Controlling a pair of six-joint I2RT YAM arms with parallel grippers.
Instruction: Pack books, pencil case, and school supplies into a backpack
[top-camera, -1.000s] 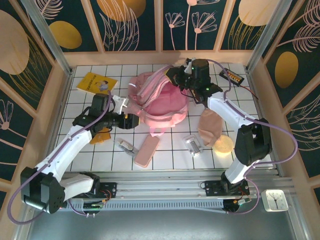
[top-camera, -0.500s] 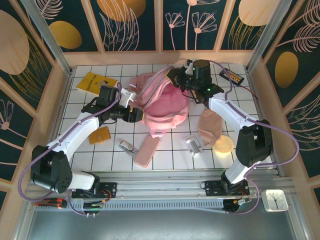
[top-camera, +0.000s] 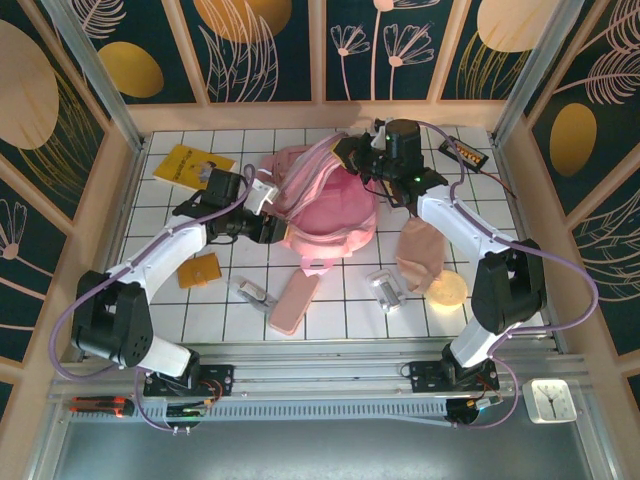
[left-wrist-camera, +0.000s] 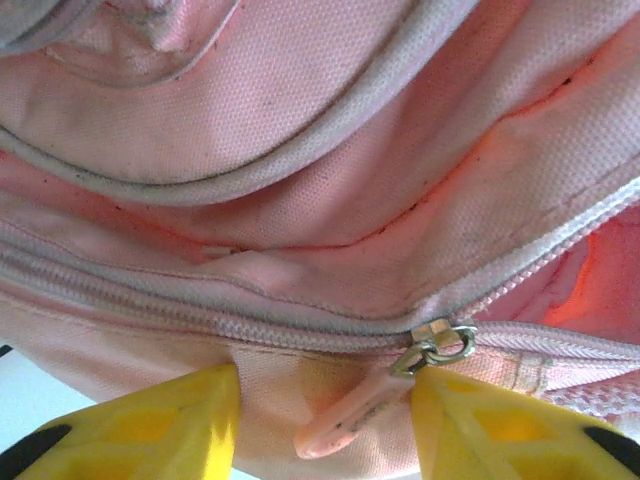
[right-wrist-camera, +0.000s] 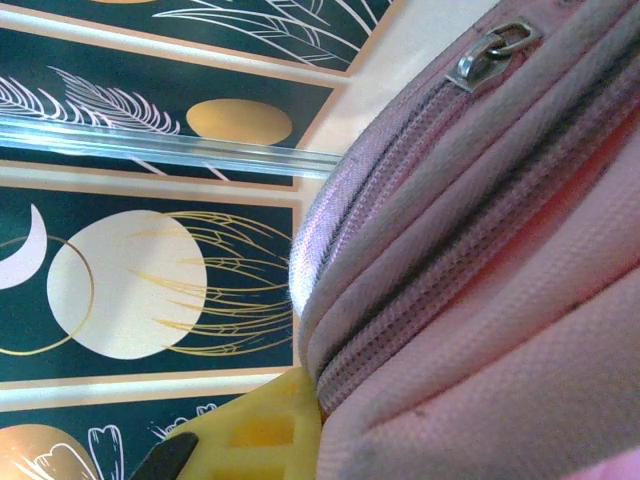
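Note:
The pink backpack (top-camera: 325, 210) lies in the middle of the table. My right gripper (top-camera: 347, 156) is shut on its raised top edge, one yellow finger (right-wrist-camera: 255, 435) pressed against the fabric (right-wrist-camera: 480, 260). At the bag's left side, my left gripper (top-camera: 277, 229) stands open around the pink zip pull (left-wrist-camera: 350, 420); the right finger (left-wrist-camera: 470, 425) touches the pull, the left finger (left-wrist-camera: 180, 425) is apart from it. A yellow book (top-camera: 190, 165) lies far left. The pencil case (top-camera: 293, 302), an orange pad (top-camera: 200, 270) and silver clips (top-camera: 252, 293) (top-camera: 387, 290) lie in front.
A black slab with an orange label (top-camera: 465, 152) sits at the back right. A brownish-pink pouch (top-camera: 420, 255) and a pale yellow disc (top-camera: 448, 290) lie under the right arm. Wooden walls enclose the tiled table (top-camera: 190, 310).
My left arm shifted a little and lowered slightly at the backpack's left side, and its jaws have narrowed around the zip pull. The right gripper kept its hold.

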